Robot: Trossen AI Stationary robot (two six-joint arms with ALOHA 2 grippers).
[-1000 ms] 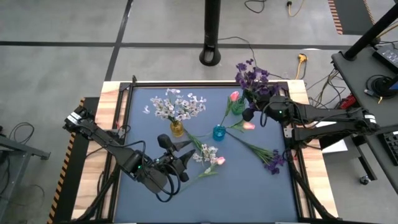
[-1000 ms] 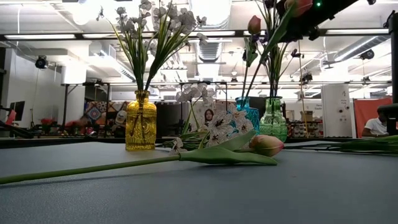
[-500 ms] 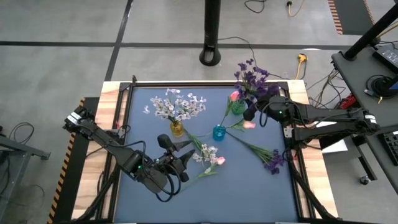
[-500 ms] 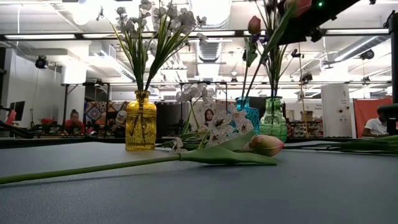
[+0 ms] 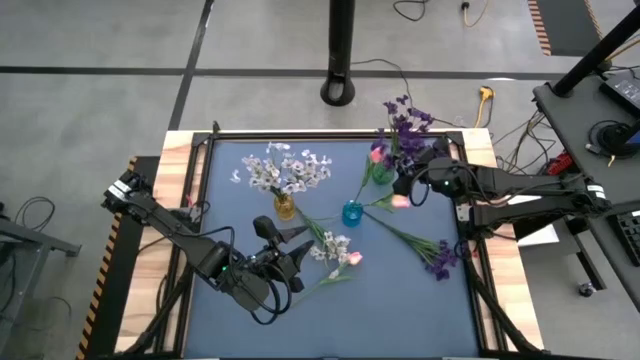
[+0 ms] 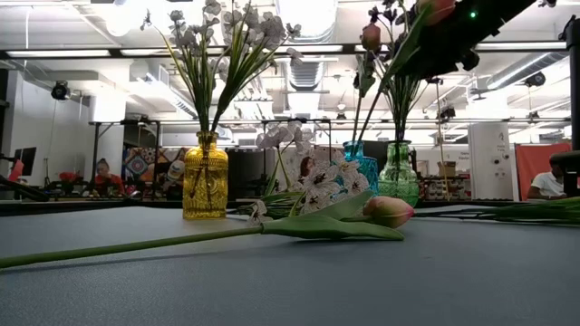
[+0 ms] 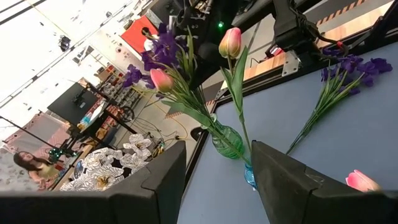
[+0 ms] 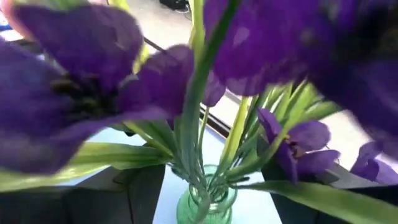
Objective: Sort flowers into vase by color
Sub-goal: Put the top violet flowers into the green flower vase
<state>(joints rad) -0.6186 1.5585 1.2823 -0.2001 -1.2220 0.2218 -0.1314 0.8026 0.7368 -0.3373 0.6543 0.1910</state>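
A green vase [image 5: 383, 172] at the far right holds a dark purple spray [image 5: 405, 125]. My right gripper [image 5: 408, 182] is beside it. In the right wrist view its fingers stand apart on either side of the green stems [image 8: 199, 143] above the vase's mouth [image 8: 202, 202]. A yellow vase [image 5: 285, 207] holds white sprays [image 5: 288, 170]. A blue vase [image 5: 351, 213] stands mid-table. A white spray [image 5: 330, 245], a pink tulip [image 5: 353, 258] and a purple spray [image 5: 440, 255] lie flat on the mat. My left gripper [image 5: 292, 262] is open and empty near the lying tulip.
The three vases stand close together across the middle and far part of the blue mat [image 5: 400, 310]. The lying flowers stretch between them and the near right. A raised black frame [image 5: 200, 200] borders the mat. People sit in the room behind [image 6: 100, 172].
My right gripper has shifted slightly beside the green vase, and its arm has dipped a little in the low view. The purple spray has drawn in and stands more upright in the green vase. My left arm has kept still.
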